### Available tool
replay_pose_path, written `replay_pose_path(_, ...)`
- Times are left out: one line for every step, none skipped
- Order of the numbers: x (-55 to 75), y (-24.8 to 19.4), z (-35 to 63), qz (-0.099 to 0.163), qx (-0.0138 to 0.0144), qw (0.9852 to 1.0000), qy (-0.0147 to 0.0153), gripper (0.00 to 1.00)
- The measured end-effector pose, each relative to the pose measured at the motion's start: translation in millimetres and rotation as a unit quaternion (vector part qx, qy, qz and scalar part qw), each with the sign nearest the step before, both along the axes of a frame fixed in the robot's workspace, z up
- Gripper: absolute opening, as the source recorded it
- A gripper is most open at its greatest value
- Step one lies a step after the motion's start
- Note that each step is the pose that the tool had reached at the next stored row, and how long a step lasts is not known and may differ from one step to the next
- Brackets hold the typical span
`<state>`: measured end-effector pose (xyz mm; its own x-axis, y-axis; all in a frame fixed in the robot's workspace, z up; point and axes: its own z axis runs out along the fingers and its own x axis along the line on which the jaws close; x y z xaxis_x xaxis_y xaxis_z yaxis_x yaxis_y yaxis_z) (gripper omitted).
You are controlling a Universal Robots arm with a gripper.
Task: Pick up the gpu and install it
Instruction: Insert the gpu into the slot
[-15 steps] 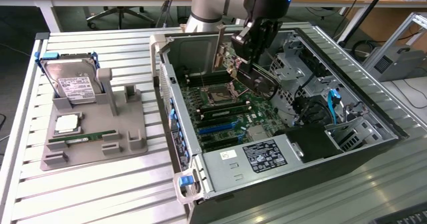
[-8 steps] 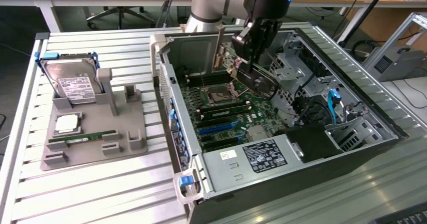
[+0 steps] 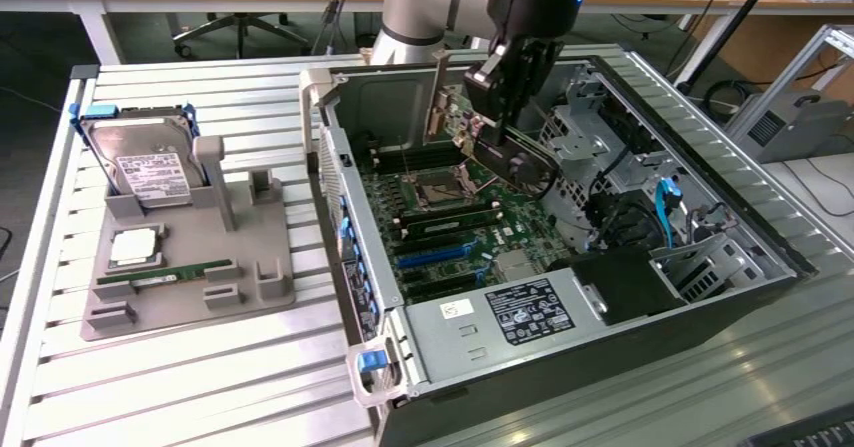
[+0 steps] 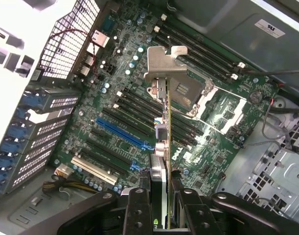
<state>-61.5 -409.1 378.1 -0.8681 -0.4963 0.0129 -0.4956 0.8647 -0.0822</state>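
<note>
I had the gripper [image 4: 159, 208] clamped on the gpu [image 4: 162, 132], held edge-on over the motherboard [image 4: 222, 147] inside the case [image 3: 561, 307], its long axis looking askew to the blue slot [image 4: 122, 133] below.

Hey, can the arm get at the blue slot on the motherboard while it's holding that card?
Probably yes. The case is open on top, the gripper holds the gpu above the motherboard, and nothing lies across the blue slot.

Slatted metal table [image 3: 200, 387]; open computer case [image 3: 327, 157], grey parts tray [image 3: 174, 302] atop.
</note>
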Motion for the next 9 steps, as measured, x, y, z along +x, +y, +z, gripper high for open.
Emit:
replay_pose_path(0.0,0.0,0.0,0.001,0.0,1.0,0.0,0.27)
replay_pose_path(0.0,0.0,0.0,0.002,0.0,1.0,0.0,0.27)
replay_pose_path(0.0,0.0,0.0,0.003,0.0,1.0,0.0,0.27)
replay_pose_path(0.0,0.0,0.0,0.004,0.0,1.0,0.0,0.27)
replay_pose_path(0.0,0.0,0.0,0.005,0.0,1.0,0.0,0.27)
replay_pose_path(0.0,0.0,0.0,0.005,0.0,1.0,0.0,0.27)
replay_pose_path(0.0,0.0,0.0,0.008,0.0,1.0,0.0,0.27)
replay_pose_path(0.0,0.0,0.0,0.009,0.0,1.0,0.0,0.27)
replay_pose_path(0.0,0.0,0.0,0.01,0.0,0.9999,0.0,0.27)
